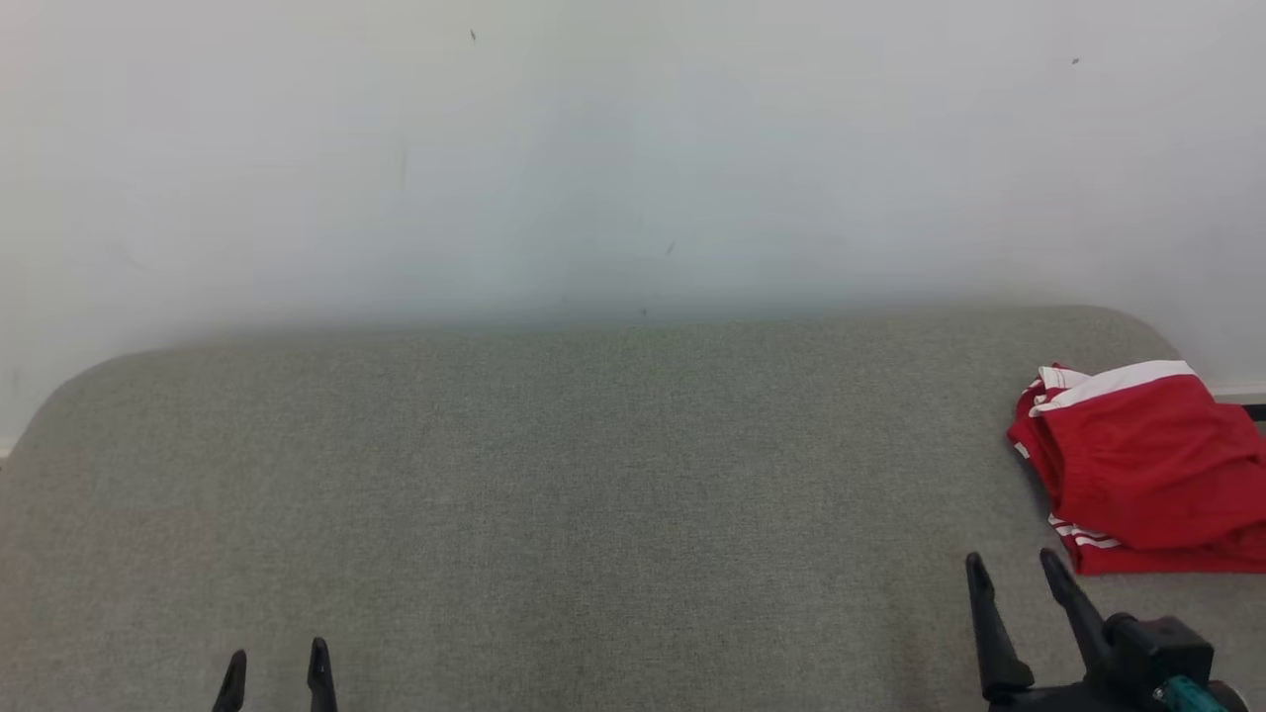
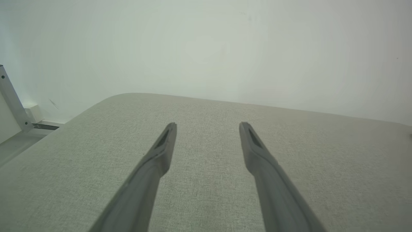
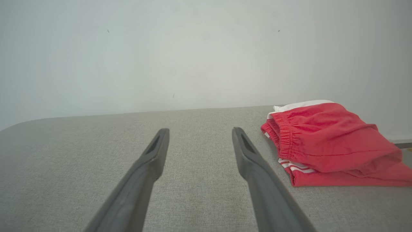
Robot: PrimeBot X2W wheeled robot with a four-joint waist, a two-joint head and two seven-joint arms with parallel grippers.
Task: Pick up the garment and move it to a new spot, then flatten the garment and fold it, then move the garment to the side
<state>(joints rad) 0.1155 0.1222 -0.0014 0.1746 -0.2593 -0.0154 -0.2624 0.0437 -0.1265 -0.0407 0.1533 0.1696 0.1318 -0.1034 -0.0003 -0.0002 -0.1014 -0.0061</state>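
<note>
A wide table covered in grey-green woven cloth, with rounded far corners point(image 1: 593, 494), stands against a plain white wall point(image 1: 633, 148). A red fabric garment with white stripes and a gathered elastic waistband point(image 1: 1147, 465) lies folded into a compact bundle on the far right part of the table, close to its right edge, with the waistband turned toward the table's middle. The robot's right gripper point(image 1: 1011, 557) sits at the near right, its two long dark fingers spread well apart and pointing away toward the wall, their tips just near-left of the garment and not touching it. In the right wrist view the right gripper point(image 3: 200, 129) hovers low over the cloth with the garment point(image 3: 328, 141) just to the right of its right finger. The left gripper point(image 1: 278, 653) is at the near left, well apart from the garment, its fingers also standing apart. In the left wrist view the left gripper point(image 2: 208, 123) points over the table toward the wall, and a grey metal strut point(image 2: 9, 96) leans at the far left beyond the table's edge.
</note>
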